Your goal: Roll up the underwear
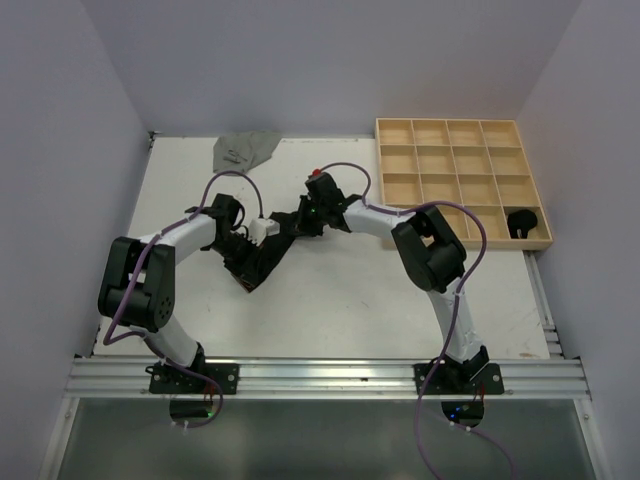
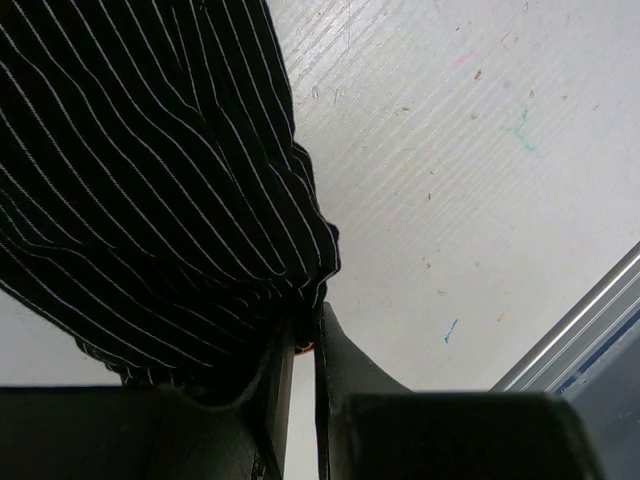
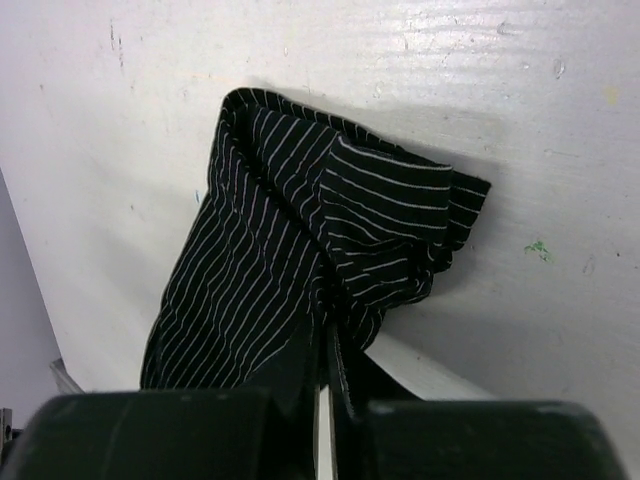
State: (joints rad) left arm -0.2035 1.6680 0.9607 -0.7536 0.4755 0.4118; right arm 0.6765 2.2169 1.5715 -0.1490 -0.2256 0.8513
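Note:
A pair of black underwear with thin white stripes (image 1: 268,252) lies bunched between my two grippers on the middle of the table. My left gripper (image 1: 247,232) is shut on its left edge; in the left wrist view the cloth (image 2: 150,180) bunches at the closed fingertips (image 2: 308,335). My right gripper (image 1: 312,215) is shut on its right edge; in the right wrist view the striped cloth (image 3: 300,260) gathers at the closed fingertips (image 3: 330,335). A plain grey pair (image 1: 245,150) lies at the table's far edge. A rolled black pair (image 1: 521,222) sits in the tray's near right cell.
A wooden grid tray (image 1: 400,160) stands at the far right of the white table (image 1: 350,300). A metal rail (image 1: 330,377) runs along the near edge by the arm bases and shows in the left wrist view (image 2: 575,325). Walls close in on three sides.

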